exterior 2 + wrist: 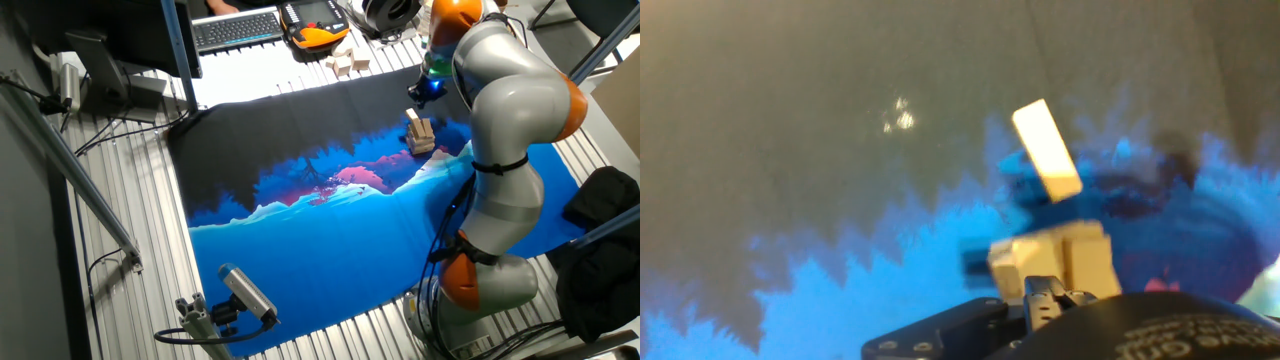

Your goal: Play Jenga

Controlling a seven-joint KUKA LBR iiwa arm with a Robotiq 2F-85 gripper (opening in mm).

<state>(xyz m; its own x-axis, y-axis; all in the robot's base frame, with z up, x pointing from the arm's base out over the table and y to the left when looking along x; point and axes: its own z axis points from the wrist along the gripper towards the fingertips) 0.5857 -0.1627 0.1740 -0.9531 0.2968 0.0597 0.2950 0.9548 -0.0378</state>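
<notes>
The Jenga tower (422,140) is a short stack of pale wooden blocks on the mat, at its far right. One pale block (414,121) stands tilted on end at the tower's top left. In the blurred hand view the tower (1065,258) is at the lower middle and the tilted block (1046,150) is above it. My gripper (428,92) hangs just above and behind the tower, apart from the blocks. Only its dark fingertips (1043,296) show at the bottom of the hand view, right by the tower. It is shut, with nothing in it.
The tower stands on a black, blue and pink printed mat (330,220). Loose wooden blocks (347,63) lie beyond the mat's far edge, near a keyboard (238,29) and an orange pendant (316,22). A camera on a stand (245,293) sits at the mat's near edge.
</notes>
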